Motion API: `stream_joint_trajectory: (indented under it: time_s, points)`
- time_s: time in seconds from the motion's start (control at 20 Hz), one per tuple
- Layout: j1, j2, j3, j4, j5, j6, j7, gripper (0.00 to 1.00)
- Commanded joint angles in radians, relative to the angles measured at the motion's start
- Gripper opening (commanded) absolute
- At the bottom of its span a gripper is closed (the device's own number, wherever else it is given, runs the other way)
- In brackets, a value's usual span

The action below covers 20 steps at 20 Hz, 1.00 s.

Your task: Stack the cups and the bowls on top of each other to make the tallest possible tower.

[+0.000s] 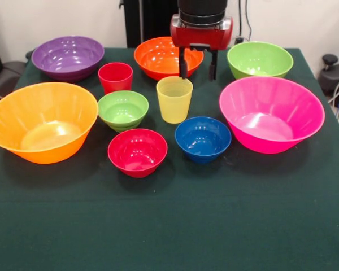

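Observation:
All cups and bowls stand apart and upright on the green table; no tower stands. The yellow cup [174, 99] is in the middle, the red cup [115, 77] behind it to the left. The small green bowl [123, 110], small red bowl [137, 152] and small blue bowl [203, 139] sit in front. The medium purple bowl [68, 57], orange bowl [161, 57] and green bowl [259, 59] line the back. The large orange-yellow bowl [42, 121] is left, the pink bowl [271, 113] right. My gripper [198, 64] hangs open and empty above the table, just right of the yellow cup.
The table's green cloth [169, 226] stretches bare toward the front edge. Black equipment [333, 73] sits beyond the right edge of the table, and the robot's pedestal [150, 20] stands behind the back row.

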Motion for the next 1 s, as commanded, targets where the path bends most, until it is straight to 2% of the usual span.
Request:
stream_joint_trajectory:
  time_s: [0.05,0.25,0.4,0.6,1.0]
  points:
    - [-0.003,0.049,0.015,0.131,-0.080,-0.047,0.080,1.00]
    - [0.011,0.071,0.006,0.142,-0.094,-0.094,0.099,1.00]
    - [0.019,0.117,-0.008,0.134,-0.113,-0.150,0.109,1.00]
    - [-0.003,0.168,0.017,0.115,-0.113,-0.197,0.097,1.00]
    - [0.018,0.195,0.008,0.093,-0.120,-0.236,0.102,1.00]
